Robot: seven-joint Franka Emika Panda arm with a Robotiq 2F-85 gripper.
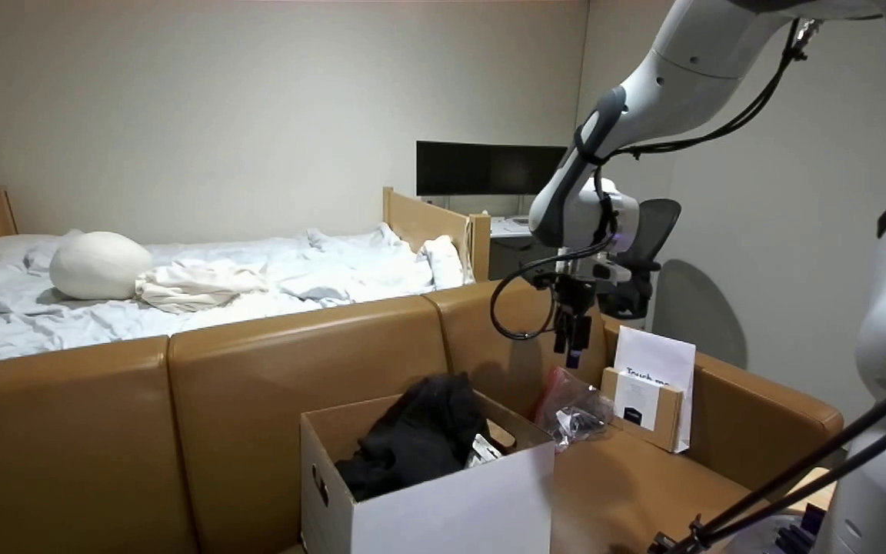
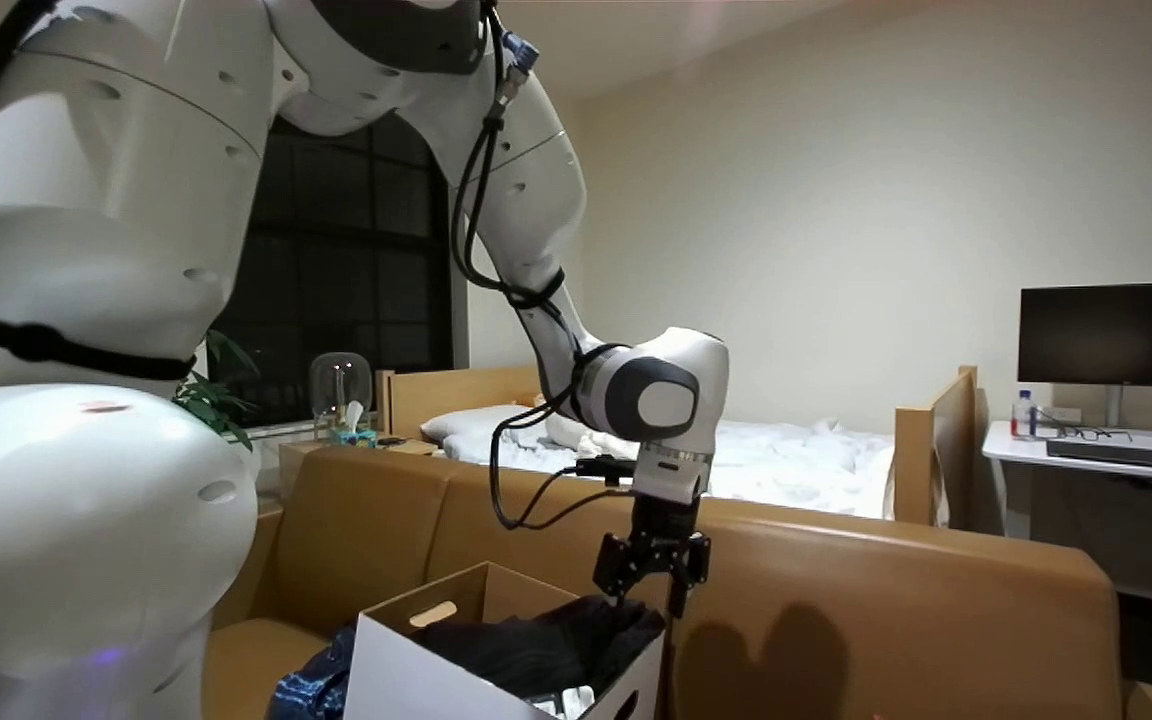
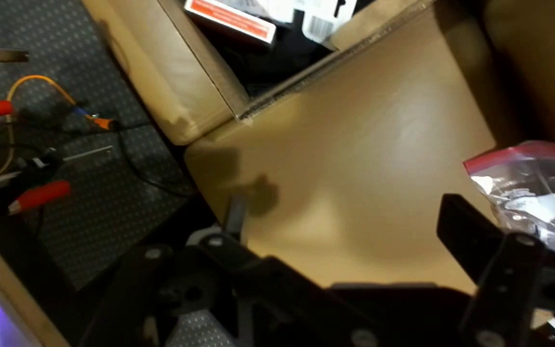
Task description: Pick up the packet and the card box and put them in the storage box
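Note:
My gripper (image 3: 344, 214) stands open over the tan sofa seat, nothing between its fingers. In an exterior view the gripper (image 1: 570, 342) hangs above and beyond the storage box (image 1: 451, 504), a big white carton holding dark cloth. The wrist view catches that storage box's rim (image 3: 301, 82) at the top. Inside lies a small red box with a white border (image 3: 231, 19), which looks like the card box. Beside it is a white pack with a barcode (image 3: 320, 28); whether this is the packet I cannot tell. No greenish packet shows elsewhere.
A clear zip bag (image 3: 542, 193) with a red strip lies on the seat near the right finger. A tan box (image 1: 666, 415) with a white label leans on a tall white paper item (image 1: 658, 350) at the armrest. The sofa back (image 2: 896, 590) rises behind the gripper.

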